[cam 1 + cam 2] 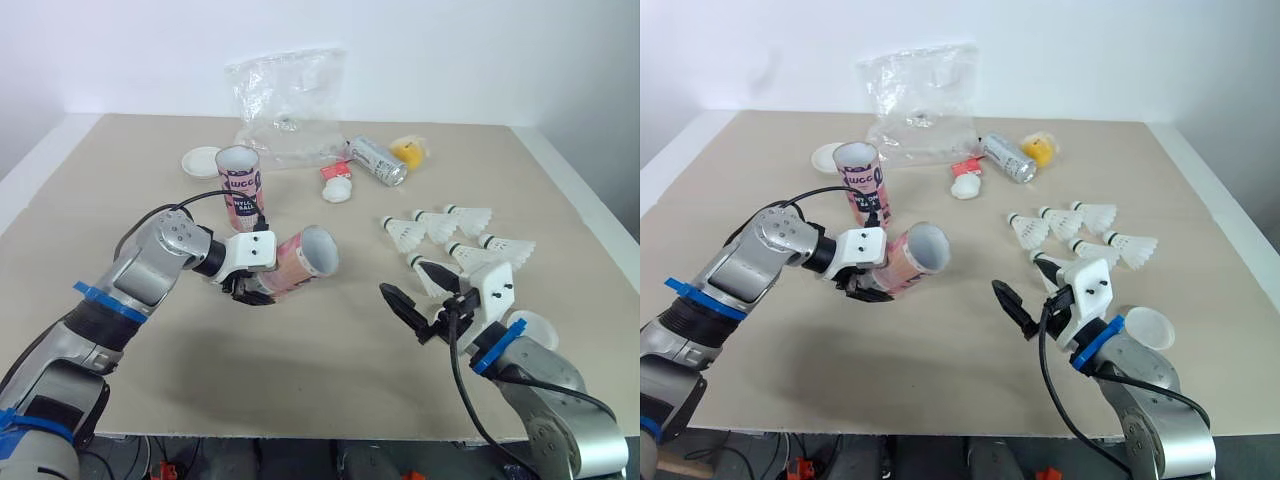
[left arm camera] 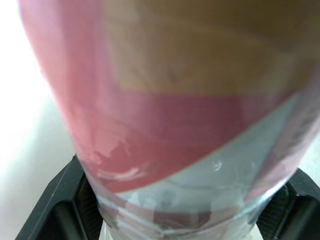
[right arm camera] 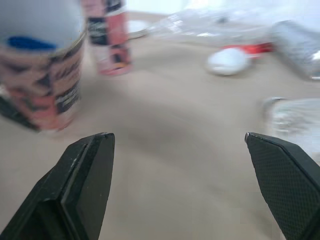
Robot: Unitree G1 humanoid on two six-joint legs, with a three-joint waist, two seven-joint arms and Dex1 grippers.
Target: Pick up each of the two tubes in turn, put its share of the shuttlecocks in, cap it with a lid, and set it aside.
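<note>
Right gripper (image 1: 415,292) wide open, empty, shuttlecocks (image 1: 450,235) just beside; left gripper (image 1: 250,290) clamps tilted tube (image 1: 300,262), mouth toward it.

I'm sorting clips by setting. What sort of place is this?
Likely a robotics lab bench: a beige table against a plain white wall, with loose shuttlecocks and a pink tube held by the left gripper.

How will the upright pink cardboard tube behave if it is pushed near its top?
The upright pink cardboard tube would probably tip, being tall on a narrow base. Its top is open, so it is likely light. Once down, its round wall may let it roll.
</note>
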